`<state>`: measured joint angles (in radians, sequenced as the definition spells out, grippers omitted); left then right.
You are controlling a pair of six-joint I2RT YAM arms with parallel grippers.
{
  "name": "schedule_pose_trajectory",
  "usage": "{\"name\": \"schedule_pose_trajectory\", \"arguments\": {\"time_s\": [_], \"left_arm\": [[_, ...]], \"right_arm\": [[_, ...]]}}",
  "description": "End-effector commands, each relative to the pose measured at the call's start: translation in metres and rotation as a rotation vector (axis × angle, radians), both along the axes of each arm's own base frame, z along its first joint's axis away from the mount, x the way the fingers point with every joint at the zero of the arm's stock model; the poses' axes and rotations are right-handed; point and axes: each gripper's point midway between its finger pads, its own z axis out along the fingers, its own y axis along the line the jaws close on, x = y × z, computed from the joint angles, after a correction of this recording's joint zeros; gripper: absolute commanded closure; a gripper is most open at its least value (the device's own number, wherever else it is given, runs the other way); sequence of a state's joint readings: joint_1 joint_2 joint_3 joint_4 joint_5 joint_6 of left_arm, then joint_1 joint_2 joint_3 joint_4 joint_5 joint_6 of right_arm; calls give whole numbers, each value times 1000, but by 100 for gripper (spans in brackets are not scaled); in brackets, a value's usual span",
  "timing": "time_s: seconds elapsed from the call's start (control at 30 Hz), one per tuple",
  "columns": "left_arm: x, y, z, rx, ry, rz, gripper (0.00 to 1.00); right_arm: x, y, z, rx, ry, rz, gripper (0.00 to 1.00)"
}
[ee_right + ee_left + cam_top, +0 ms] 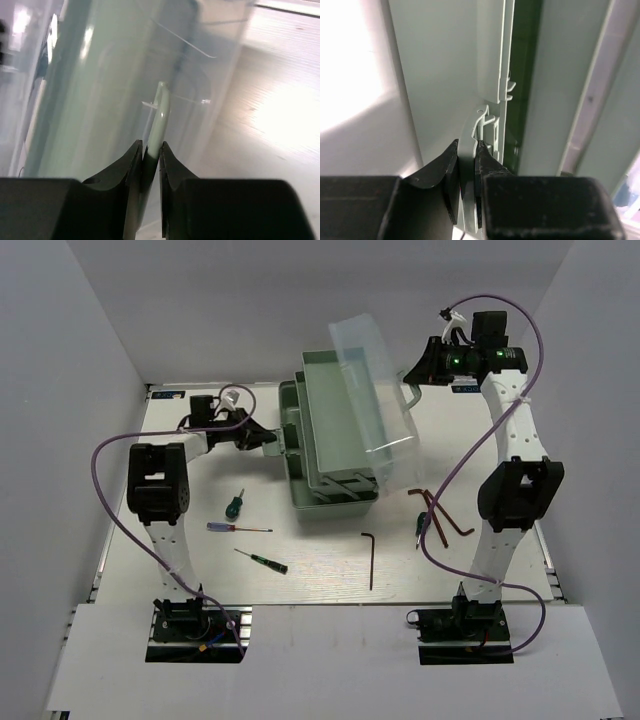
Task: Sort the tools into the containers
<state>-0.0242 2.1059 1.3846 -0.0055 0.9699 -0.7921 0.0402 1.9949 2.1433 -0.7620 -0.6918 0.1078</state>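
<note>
Clamping a pale green tab point(466, 131) on the left side of the toolbox point(335, 506), at the far middle of the counter point(300, 590), with the left tool point(468, 150) closed tight. Pinching the pale green handle point(159, 117) beside the translucent lid point(372, 390) with the right tool point(149, 147), equally narrow. Toward the near edge: screwdrivers point(234, 505) left, hex keys point(370, 560) right.

One pale green plastic toolbox point(335, 506). Four short screwdrivers: two green-handled screwdrivers point(236, 503), a blue-purple-handled screwdriver point(240, 528), a dark-handled screwdriver point(262, 560). One thin dark L-shaped hex key point(370, 560). Reddish-brown L-shaped hex keys point(458, 528): at least two, overlapping, exact count unclear.
</note>
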Motion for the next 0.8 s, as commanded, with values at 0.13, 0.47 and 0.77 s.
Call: {"name": "schedule_pose_trajectory", "arguments": {"time_s": [0.13, 0.47, 0.77], "left_arm": [[33, 81, 42, 77, -172, 172, 100], [48, 109, 53, 82, -182, 216, 100], [56, 115, 52, 76, -167, 228, 100]], "right_arm": [[29, -38, -38, -226, -95, -1, 100], [53, -28, -76, -228, -73, 32, 100], [64, -29, -99, -282, -78, 49, 45]]}}
